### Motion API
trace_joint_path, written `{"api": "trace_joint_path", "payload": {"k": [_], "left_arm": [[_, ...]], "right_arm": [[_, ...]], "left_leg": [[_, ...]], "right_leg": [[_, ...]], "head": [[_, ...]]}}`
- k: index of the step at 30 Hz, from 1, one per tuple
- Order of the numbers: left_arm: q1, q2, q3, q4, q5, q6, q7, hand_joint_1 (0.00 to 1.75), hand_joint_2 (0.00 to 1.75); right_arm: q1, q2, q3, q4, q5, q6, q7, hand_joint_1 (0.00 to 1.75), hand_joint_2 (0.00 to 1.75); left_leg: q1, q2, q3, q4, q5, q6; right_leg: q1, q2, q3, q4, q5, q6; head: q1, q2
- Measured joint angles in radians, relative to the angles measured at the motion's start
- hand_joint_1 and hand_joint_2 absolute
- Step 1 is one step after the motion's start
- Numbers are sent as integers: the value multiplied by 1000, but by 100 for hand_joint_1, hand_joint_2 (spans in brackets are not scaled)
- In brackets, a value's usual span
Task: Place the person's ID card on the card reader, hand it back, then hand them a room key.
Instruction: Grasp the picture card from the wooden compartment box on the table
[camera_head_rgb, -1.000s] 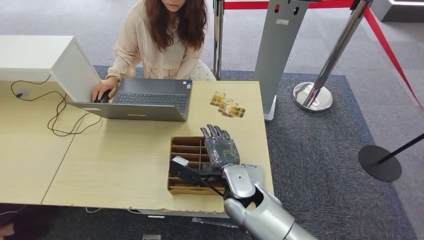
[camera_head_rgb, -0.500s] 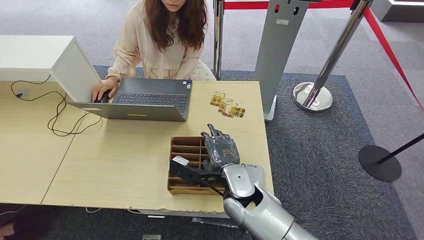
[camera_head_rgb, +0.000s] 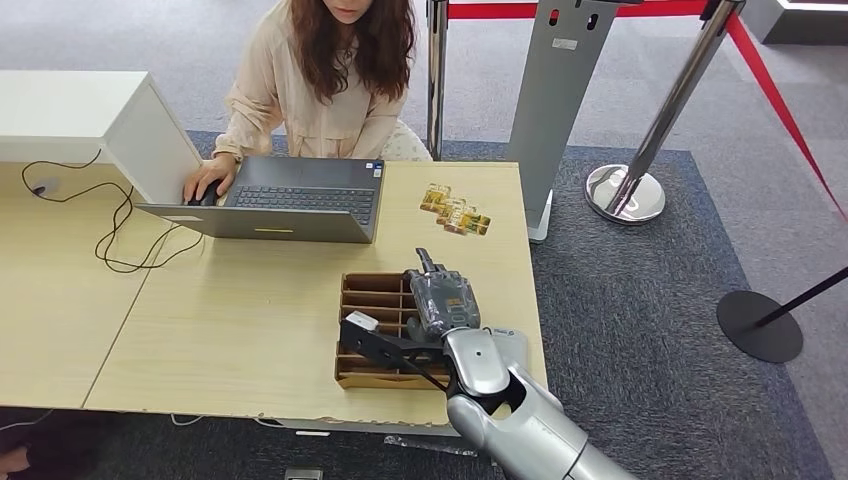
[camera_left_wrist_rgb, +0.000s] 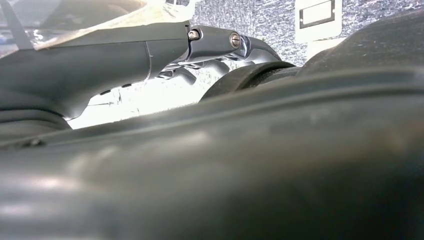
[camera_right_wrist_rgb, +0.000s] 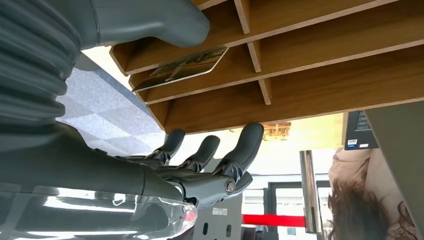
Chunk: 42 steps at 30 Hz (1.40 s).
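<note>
My right hand (camera_head_rgb: 440, 297) hovers over the right end of a brown wooden divider box (camera_head_rgb: 372, 298) near the table's front edge. Its fingers (camera_right_wrist_rgb: 235, 157) are curled partway in with nothing in them. In the right wrist view a patterned room key card (camera_right_wrist_rgb: 182, 67) lies in one compartment of the box (camera_right_wrist_rgb: 310, 75), between the thumb (camera_right_wrist_rgb: 150, 20) and the fingers, touching neither. Several gold patterned cards (camera_head_rgb: 455, 217) lie on the table beyond the box. A white device (camera_head_rgb: 510, 338) beside the box is partly hidden by my wrist. The left hand (camera_left_wrist_rgb: 165, 50) appears close and dark; its fingers are unclear.
A person (camera_head_rgb: 320, 80) sits across the table (camera_head_rgb: 250, 330) using a mouse at a grey laptop (camera_head_rgb: 290, 205). A white box (camera_head_rgb: 90, 115) and black cables (camera_head_rgb: 110, 230) lie at the left. A grey stand (camera_head_rgb: 560, 90) and stanchions with red belts (camera_head_rgb: 650, 150) stand on the carpet to the right.
My right hand's fingers have curled down from stretched out over the box. The arm, the person and the cards have stayed in place.
</note>
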<state>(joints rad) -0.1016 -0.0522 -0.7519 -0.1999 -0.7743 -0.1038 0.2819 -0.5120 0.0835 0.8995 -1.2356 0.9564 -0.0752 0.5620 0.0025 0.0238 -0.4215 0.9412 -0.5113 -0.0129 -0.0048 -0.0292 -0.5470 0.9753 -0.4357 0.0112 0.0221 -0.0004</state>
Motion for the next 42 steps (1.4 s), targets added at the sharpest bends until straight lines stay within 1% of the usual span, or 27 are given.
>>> {"api": "trace_joint_path", "payload": {"k": [7,17,28,38,40,42], "left_arm": [[0,5,0,0,0,0,0,0,0],[0,7,0,0,0,0,0,0,0],[0,8,0,0,6,0,0,0,0],[0,11,0,0,7,-2,-2,0,0],[0,12,0,0,7,-2,-3,0,0],[0,13,0,0,8,-2,-5,0,0]], "right_arm": [[0,0,0,0,0,2,1,63,175],[-1,-2,0,0,2,17,12,62,175],[-1,-11,0,-9,50,64,33,65,175],[2,-45,-2,-32,96,110,55,73,175],[2,-52,-2,-39,100,115,56,76,175],[2,-57,-2,-44,104,116,57,83,175]], "left_leg": [[0,0,0,0,0,0],[0,0,0,0,0,0],[0,0,1,0,0,0],[0,0,2,0,0,0],[0,0,2,0,0,0],[0,0,2,0,0,0]], "right_leg": [[0,0,0,0,0,0],[0,0,0,0,0,0],[0,0,0,0,0,0],[0,0,1,0,0,0],[0,0,1,0,0,0],[0,0,1,0,0,0]], "head": [[0,0],[0,0],[0,0],[0,0],[0,0],[0,0]]}}
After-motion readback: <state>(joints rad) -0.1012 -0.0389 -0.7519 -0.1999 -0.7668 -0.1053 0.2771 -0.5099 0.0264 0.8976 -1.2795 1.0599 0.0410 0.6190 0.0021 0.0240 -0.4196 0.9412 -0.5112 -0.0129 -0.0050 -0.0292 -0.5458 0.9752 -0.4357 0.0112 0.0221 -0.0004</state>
